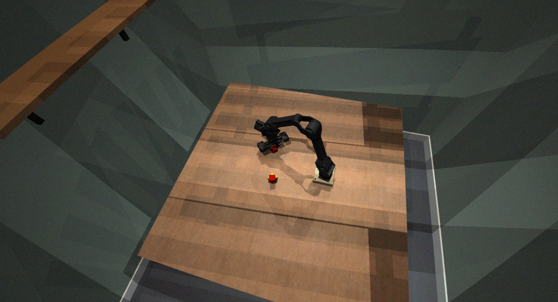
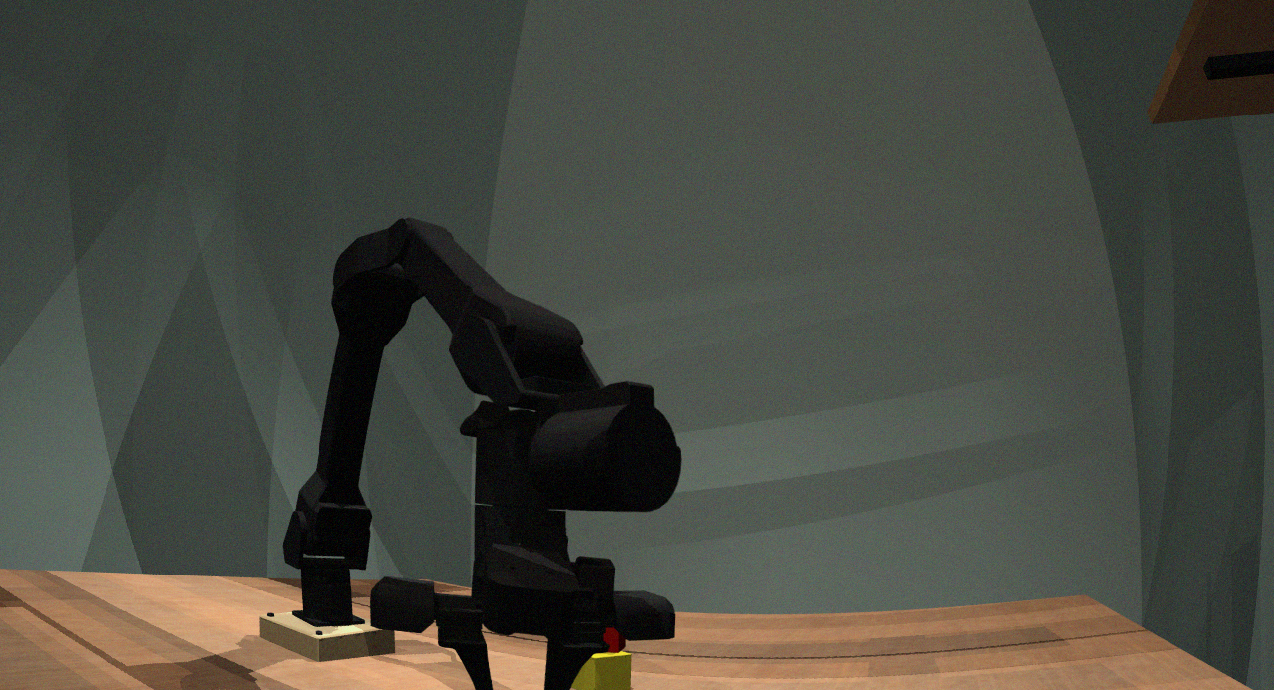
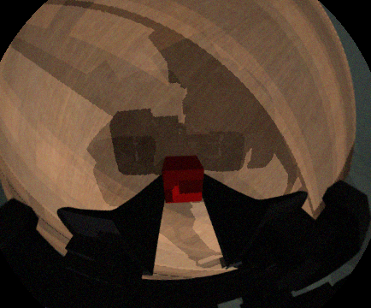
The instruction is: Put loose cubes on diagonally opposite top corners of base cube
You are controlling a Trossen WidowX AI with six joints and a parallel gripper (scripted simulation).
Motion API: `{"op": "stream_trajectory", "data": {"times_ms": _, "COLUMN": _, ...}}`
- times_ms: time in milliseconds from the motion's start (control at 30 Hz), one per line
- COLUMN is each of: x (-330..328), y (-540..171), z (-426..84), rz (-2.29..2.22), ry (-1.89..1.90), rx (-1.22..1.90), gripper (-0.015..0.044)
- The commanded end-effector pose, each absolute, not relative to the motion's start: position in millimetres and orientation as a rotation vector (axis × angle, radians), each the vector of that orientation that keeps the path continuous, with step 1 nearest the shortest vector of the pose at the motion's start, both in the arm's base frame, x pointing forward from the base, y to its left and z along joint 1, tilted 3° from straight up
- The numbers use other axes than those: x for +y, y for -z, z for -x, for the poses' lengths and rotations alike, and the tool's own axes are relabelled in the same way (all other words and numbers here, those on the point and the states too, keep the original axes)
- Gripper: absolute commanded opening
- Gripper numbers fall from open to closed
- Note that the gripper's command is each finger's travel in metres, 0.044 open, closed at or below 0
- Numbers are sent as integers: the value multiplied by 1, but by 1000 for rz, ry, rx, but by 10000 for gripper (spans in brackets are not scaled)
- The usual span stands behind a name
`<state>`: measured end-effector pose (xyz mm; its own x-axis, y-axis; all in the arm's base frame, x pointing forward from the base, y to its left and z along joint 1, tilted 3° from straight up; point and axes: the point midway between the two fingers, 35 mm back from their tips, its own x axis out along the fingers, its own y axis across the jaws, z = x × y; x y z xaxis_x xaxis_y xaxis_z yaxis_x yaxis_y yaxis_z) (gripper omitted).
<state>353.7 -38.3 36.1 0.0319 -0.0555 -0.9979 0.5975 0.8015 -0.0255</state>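
One red cube (image 1: 274, 148) (image 3: 183, 184) is between the fingertips of my gripper (image 1: 273, 147) (image 3: 182, 178), which is shut on it with a finger against each side. It is on or close to the table; which of the two I cannot tell. In the exterior view the fingertips run off the bottom edge and this cube is out of view. The yellow base cube (image 1: 276, 178) (image 2: 612, 669) stands apart from the gripper. The other red cube (image 1: 271, 178) (image 2: 612, 639) rests on top of it, with yellow corners showing around it; a finger partly covers both in the exterior view.
The arm's pale mounting plate (image 1: 323, 181) (image 2: 312, 643) is bolted on the wooden table (image 1: 234, 238) (image 2: 1024, 632), to the right of the base cube in the top view. A wooden shelf (image 1: 74, 50) is on the wall at the upper left.
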Motion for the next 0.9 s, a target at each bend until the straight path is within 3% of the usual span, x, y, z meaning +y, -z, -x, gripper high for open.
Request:
{"op": "stream_trajectory", "data": {"times_ms": 0, "x": -38, "y": -44, "z": -355, "rz": -459, "ry": 529, "rx": 1465, "gripper": 105}}
{"op": "stream_trajectory", "data": {"times_ms": 867, "x": -33, "y": -126, "z": -354, "rz": -460, "ry": 529, "rx": 1465, "gripper": 105}}
